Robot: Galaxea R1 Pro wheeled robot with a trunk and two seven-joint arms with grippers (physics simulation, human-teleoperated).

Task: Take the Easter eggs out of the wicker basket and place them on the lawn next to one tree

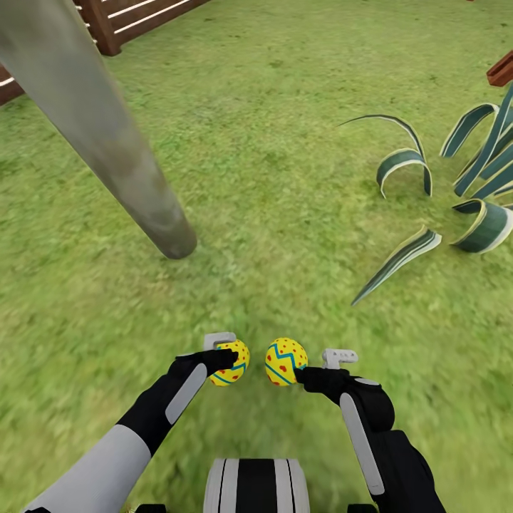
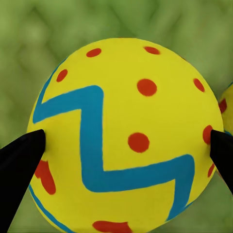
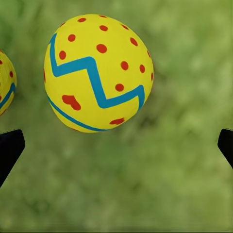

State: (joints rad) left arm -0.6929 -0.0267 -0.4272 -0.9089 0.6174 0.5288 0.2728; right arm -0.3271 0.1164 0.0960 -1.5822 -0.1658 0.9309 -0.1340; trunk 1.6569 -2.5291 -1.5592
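Note:
The tree's [image 1: 107,135] pale leaning trunk meets the lawn [image 1: 271,178] at the left, a short way ahead of both grippers. My left gripper [image 1: 226,356] [image 2: 126,145] is shut on a yellow Easter egg [image 1: 231,363] [image 2: 121,136] with blue zigzags and red dots; both black fingertips [image 2: 22,160] press its sides. Beside it is a second egg [image 1: 285,361] [image 3: 97,73] just off my right gripper [image 1: 319,367] [image 3: 116,145], which is open, its fingertips [image 3: 9,148] wide apart and not touching the egg. Whether this egg rests on the grass I cannot tell. The wicker basket is out of view.
A low striped broad-leaved plant [image 1: 463,192] spreads at the right. The brown slat fence [image 1: 121,21] runs along the far left corner, and a brown wooden piece [image 1: 502,71] shows at the right edge. Grass stretches between trunk and plant. My base [image 1: 256,488] is at the bottom.

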